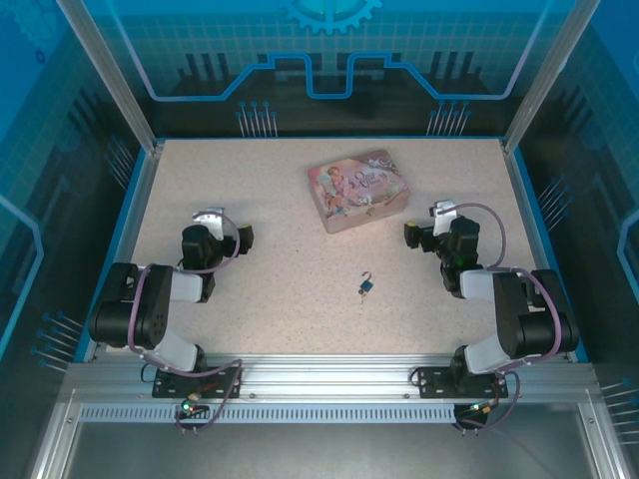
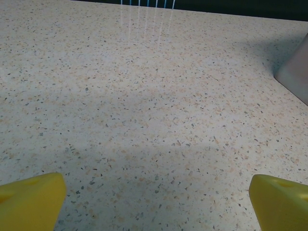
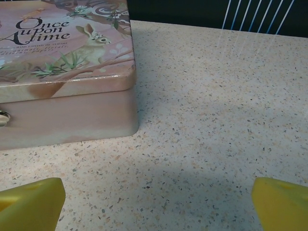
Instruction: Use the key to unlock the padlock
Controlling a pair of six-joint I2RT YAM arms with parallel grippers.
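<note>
Left gripper [image 2: 155,201] and right gripper [image 3: 156,202] both gape wide and empty, parked on either side, likely for clear access to the tiny blue padlock with silver shackle [image 1: 366,286] mid-table, nearer the speckled table's [image 1: 270,309] near edge, with the thin dark key [image 1: 361,298] just beside it.

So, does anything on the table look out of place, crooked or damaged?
Nothing looks damaged or spilled. Only the pink tin box sits skewed on the table, and the tiny padlock lies loose in front of it, apart from it.
</note>
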